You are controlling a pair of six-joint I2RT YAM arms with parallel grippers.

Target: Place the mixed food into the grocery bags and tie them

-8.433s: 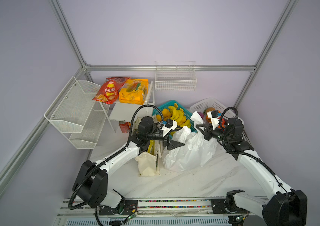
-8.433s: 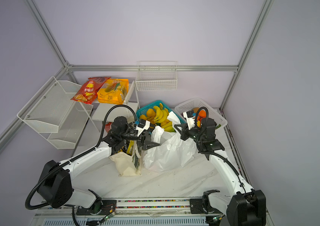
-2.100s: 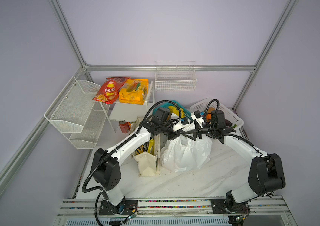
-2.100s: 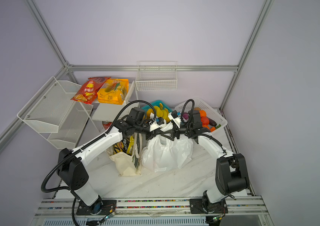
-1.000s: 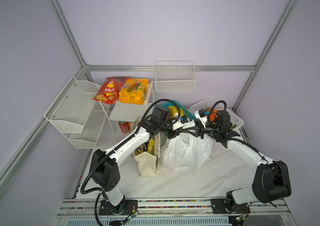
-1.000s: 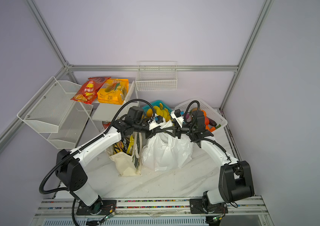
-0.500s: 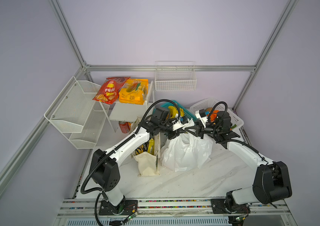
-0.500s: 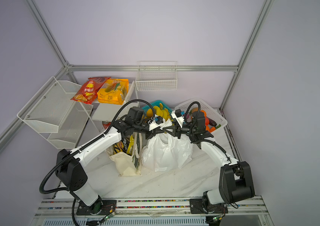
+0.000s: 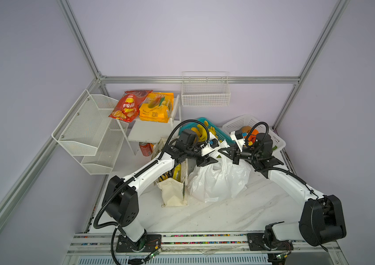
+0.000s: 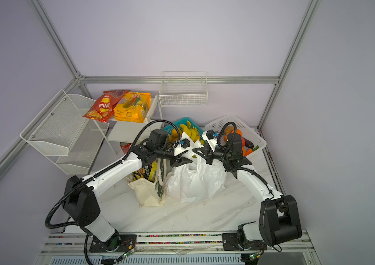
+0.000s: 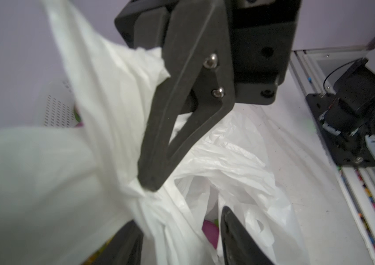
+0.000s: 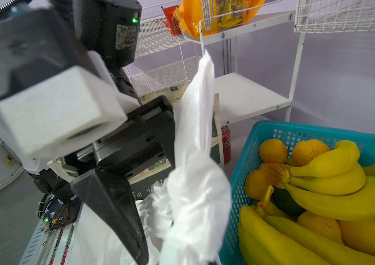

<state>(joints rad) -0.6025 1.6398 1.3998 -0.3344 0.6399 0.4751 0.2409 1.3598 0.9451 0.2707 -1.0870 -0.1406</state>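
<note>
the right gripper (image 9: 221,151) is clamped on a handle of the thin white plastic carrier bag (image 9: 218,181); the left gripper (image 11: 179,215) has fingers apart around its plastic. the bag stands beside the cream canvas tote (image 9: 172,193), with open white marbled tabletop (image 9: 227,213) toward the front edge. only the left wrist view shows a purple toy (image 11: 209,231) inside.

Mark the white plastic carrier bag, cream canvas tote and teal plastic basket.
White plastic carrier bag (image 9: 218,181): in a top view, front side.
Cream canvas tote (image 9: 172,192): in a top view, front panel.
Teal plastic basket (image 12: 285,127): right wrist view, rim.
</note>
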